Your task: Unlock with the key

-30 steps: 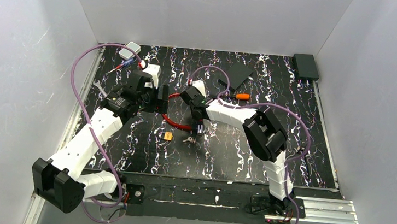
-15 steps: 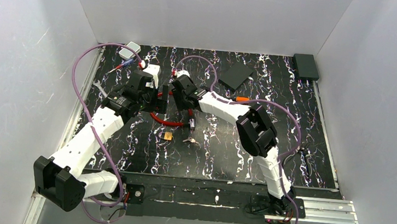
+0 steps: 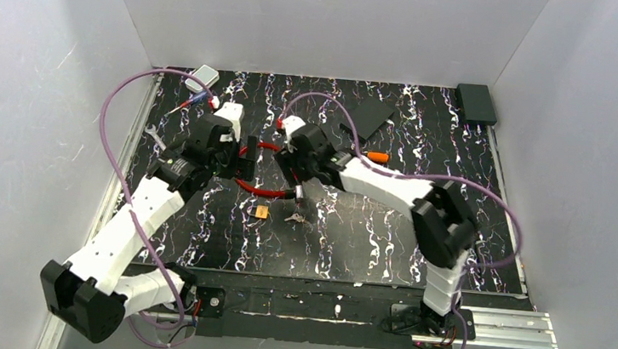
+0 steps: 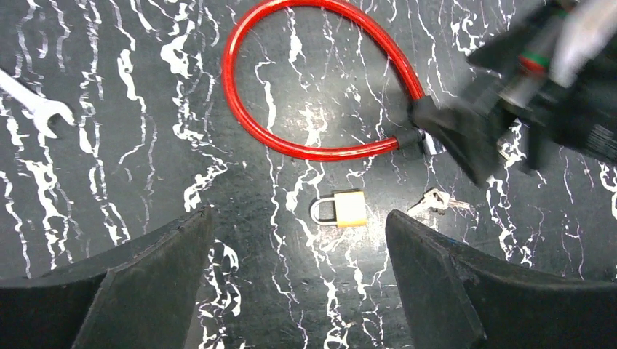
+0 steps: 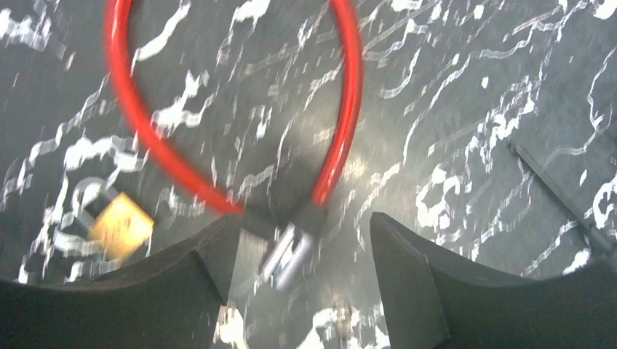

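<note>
Right end effector (image 5: pixel 304 218): fingers spread, nothing held. It hangs above the black end of the red cable lock (image 4: pixel 313 154), left of centre on the worktop (image 3: pixel 384 250). Its own wrist view is motion-blurred. Left end effector (image 4: pixel 298 218): also spread wide and empty, close on the left of the right one, toward the worktop's left edge.

Key (image 4: pixel 436 201): a small silvery bunch lying flat on the worktop, between the cable lock's black end and the near edge. The brass padlock (image 4: pixel 342 209) lies just beside it on the left, not touching, with its shackle toward the left edge.

Relation for the next move:
- The key lies toward the near edge from both end effectors.
- From the right one it is close and almost straight nearward.
- From the left one it is nearward and off to the right, past the padlock.
- The right arm is judged the nearer.

The bunch's long axis appears to run roughly parallel to the near edge, slightly tilted. It is too small to tell which end is the bow. A grasp would probably close across that axis. The key is not yet picked up, so the task is judged to be at its start.
</note>
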{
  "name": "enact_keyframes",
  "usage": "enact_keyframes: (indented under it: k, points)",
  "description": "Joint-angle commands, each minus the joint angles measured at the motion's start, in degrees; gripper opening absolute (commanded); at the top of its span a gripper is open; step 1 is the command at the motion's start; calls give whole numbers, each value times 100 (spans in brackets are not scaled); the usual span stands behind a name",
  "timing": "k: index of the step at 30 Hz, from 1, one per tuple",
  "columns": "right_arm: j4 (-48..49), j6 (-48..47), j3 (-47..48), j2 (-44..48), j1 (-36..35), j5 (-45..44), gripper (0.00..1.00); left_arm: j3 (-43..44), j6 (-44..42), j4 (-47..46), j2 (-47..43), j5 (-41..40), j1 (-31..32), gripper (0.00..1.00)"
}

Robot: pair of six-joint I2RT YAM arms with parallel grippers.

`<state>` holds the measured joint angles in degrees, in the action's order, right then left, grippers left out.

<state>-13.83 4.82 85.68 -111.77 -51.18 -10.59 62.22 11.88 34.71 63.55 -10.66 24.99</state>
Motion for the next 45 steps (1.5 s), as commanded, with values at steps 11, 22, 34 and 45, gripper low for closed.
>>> enact_keyframes:
  k: [11, 22, 34, 45]
  points:
    - [779, -812, -2153, 1489, -66, 2444, 74, -374, -77, -67, -460, -178, 43, 86]
    - [730, -711, -2229, 928, -391, 2048, 70, -423, -69, -72, -548, -173, 41, 86]
    - [725, -729, -2486, 514, -428, 1440, 53, -421, -71, -69, -563, -130, 44, 86]
    - [577, -574, -2737, 301, -639, 484, 3, -378, -64, -86, -475, -51, 41, 86]
